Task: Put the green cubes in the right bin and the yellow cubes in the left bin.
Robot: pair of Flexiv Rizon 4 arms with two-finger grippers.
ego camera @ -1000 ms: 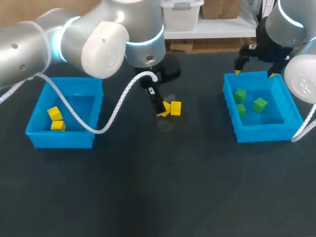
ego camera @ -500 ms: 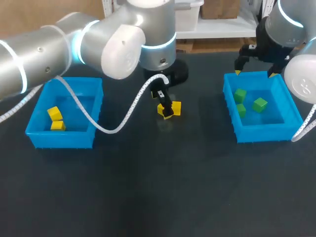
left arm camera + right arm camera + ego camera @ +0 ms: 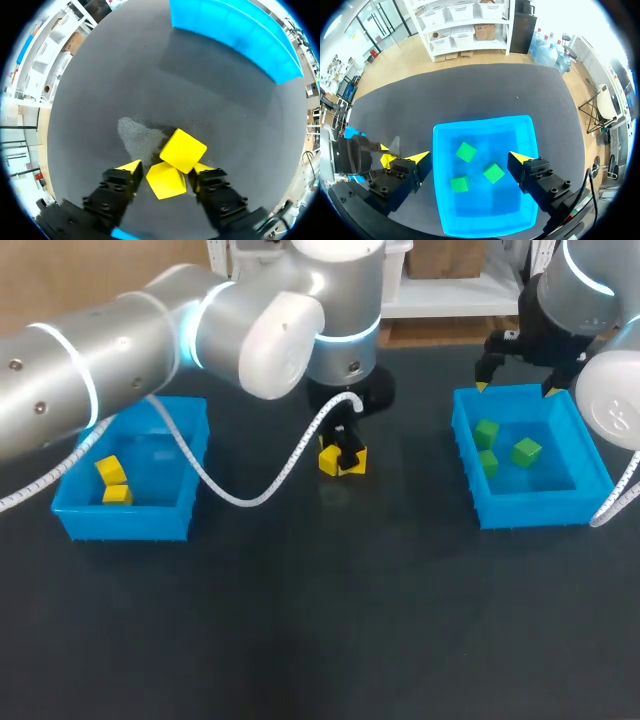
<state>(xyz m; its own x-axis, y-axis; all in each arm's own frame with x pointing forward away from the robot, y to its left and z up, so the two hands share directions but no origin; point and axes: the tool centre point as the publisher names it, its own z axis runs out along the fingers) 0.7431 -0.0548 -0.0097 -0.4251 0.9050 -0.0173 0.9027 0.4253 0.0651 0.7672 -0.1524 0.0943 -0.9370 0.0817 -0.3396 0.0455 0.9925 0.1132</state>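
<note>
The left gripper [image 3: 166,168] has come down to the counter [image 3: 300,620], fingers apart astride one yellow cube [image 3: 166,181], ready to grasp it. The right gripper [image 3: 468,157], also apart, waits over the right bin [image 3: 485,125].

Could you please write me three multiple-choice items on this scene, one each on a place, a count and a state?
1. Where are the two loose yellow cubes? A) on the table at the left pincer B) in a bin C) at the table's near edge
2. How many green cubes lie in the right bin? A) one B) five C) three
3. The right pincer is: A) shut on a cube B) open, empty C) gripping a bin wall
Answers: 1A, both lie at its tips in the left wrist view; 2C, three show there; 3B, its tips hang apart above the bin.
</note>
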